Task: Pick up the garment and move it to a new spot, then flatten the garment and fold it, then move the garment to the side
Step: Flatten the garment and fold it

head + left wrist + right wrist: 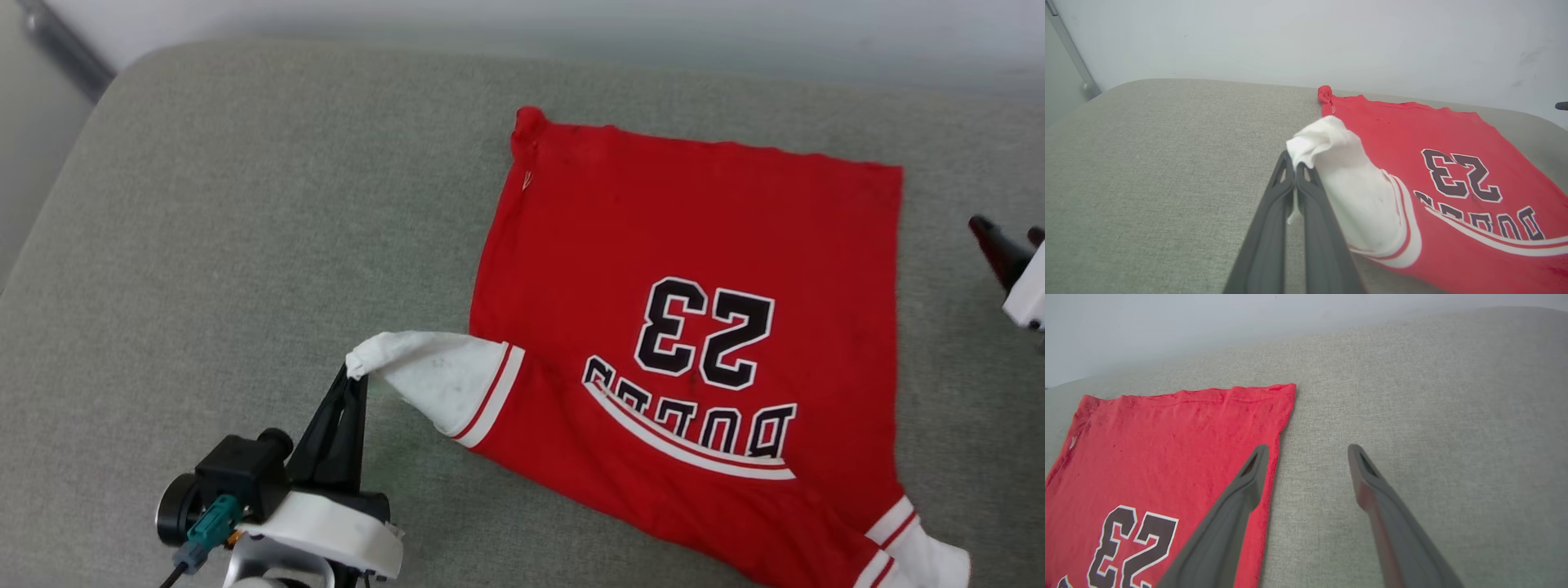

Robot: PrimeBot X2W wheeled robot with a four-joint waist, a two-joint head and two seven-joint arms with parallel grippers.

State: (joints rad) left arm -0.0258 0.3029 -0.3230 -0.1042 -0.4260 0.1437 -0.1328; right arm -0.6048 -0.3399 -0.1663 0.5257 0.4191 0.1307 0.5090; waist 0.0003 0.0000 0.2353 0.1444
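The garment [678, 245] is a red T-shirt with "23" and black-white lettering, spread flat on a grey cushion, its print facing me upside down. My left gripper [356, 377] is shut on the tip of its white left sleeve [433, 367], lifting it slightly off the cushion; the left wrist view shows the sleeve [1347, 179] pinched between the dark fingers of the gripper [1294, 165]. My right gripper [1008, 237] hangs open at the shirt's right side; in the right wrist view its fingers [1249, 477] stand wide apart over the garment's [1167, 437] right edge, holding nothing.
The grey upholstered cushion [245, 245] carries the shirt, with bare fabric to the left and a strip to the right. A pale wall [571, 24] runs behind it. The shirt's other white sleeve [922, 555] lies at the lower right.
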